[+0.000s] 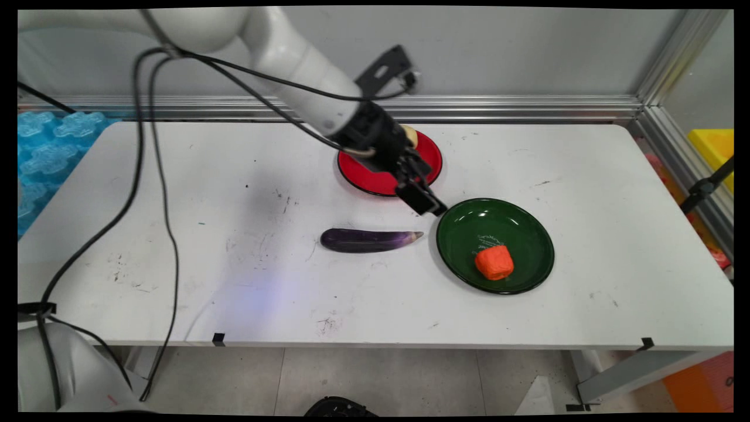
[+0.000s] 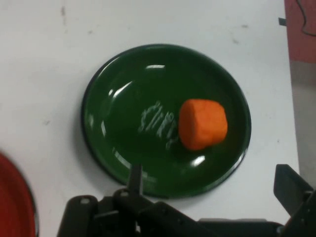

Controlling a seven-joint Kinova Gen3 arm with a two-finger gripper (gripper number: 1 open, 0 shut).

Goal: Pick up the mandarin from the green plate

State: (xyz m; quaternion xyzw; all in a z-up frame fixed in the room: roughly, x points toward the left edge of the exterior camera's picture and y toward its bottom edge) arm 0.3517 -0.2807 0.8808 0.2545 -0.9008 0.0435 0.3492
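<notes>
Gripper (image 1: pixel 423 198): held above the table between the two plates; fingers are seen spread, with nothing between them.
Orange block (image 2: pixel 202 123): seen directly ahead of the gripper, resting on the green plate (image 2: pixel 123 84), toward its near rim.
Block axis: squat, no clear long axis.
Eggplant (image 1: pixel 369 240): laid beside the gripper, stem tip pointed toward the green plate.
Red plate (image 1: pixel 375 181): located behind the gripper.

Glossy green plate (image 2: pixel 113 98), matt table (image 1: pixel 176 176)

Two plates (one red (image 1: pixel 375 179), one green (image 1: pixel 515 225)), one eggplant (image 1: pixel 369 240), one orange lump (image 1: pixel 494 262).
</notes>
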